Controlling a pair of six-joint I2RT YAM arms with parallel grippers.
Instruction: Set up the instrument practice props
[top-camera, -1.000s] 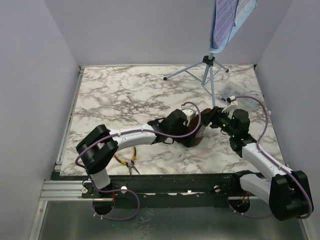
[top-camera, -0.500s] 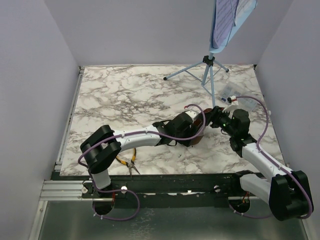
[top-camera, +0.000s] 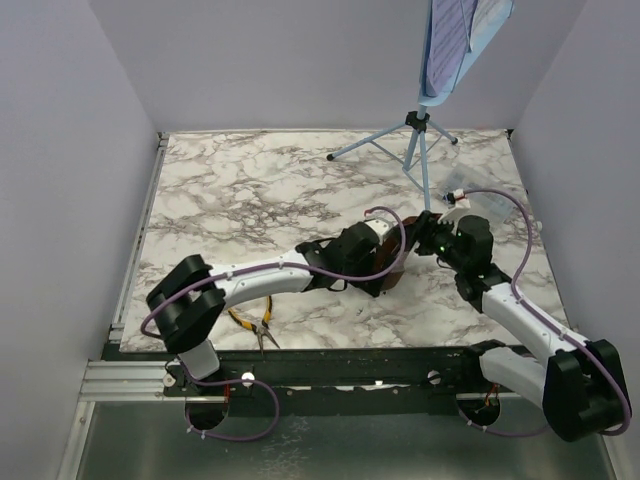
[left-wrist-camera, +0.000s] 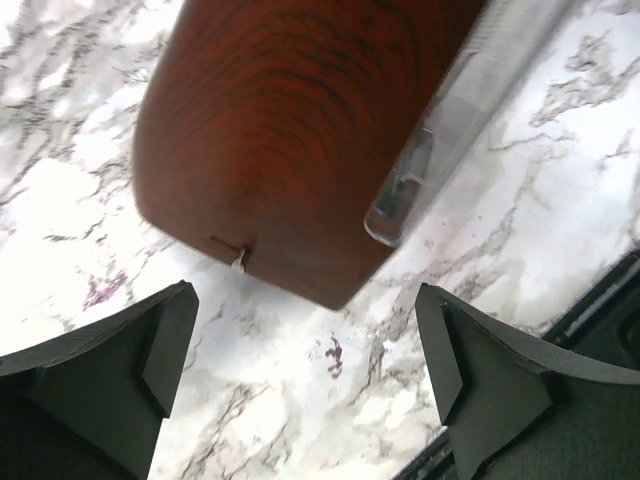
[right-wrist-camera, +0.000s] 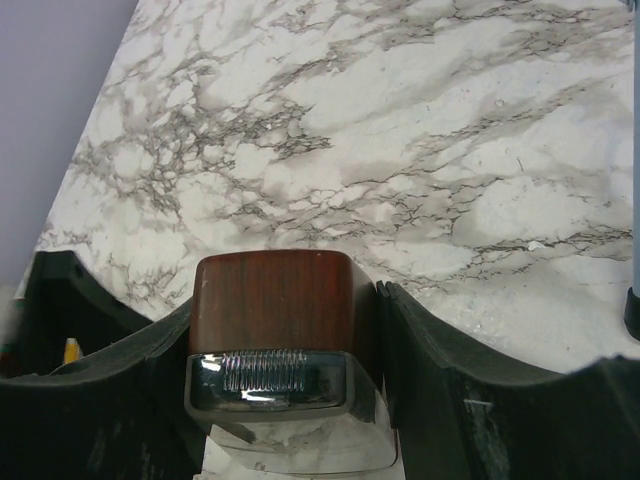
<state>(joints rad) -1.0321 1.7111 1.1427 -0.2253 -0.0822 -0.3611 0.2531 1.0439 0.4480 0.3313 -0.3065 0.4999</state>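
Top external view: a marbled counter (top-camera: 250, 200) is seen from above, enclosed by pale walls. At its far right a light blue music stand (top-camera: 432, 92) is set upright on its tripod, and a pale sheet of music (top-camera: 452, 35) is carried on its perforated desk. Both arms are stretched toward the right centre of the counter, in front of the stand, where they meet. The left hand (left-wrist-camera: 305, 300) is seen released in its wrist view: its two fingers are spread wide, and the rounded brown wood of the metronome (left-wrist-camera: 290, 120) is held ahead of and between them, apart from both. The right hand (right-wrist-camera: 285, 300) is clenched on the metronome, whose wooden sides are pressed by a finger on each side, with its clear front cover turned toward the wrist camera. Whether the metronome is resting on the counter or raised off it cannot be told. A clear plastic box (top-camera: 485, 202) is found just behind the right hand, near the right wall, partly hidden. Yellow-handled pliers (top-camera: 250, 322) are laid near the front edge, beside the left arm, well apart from the metronome.
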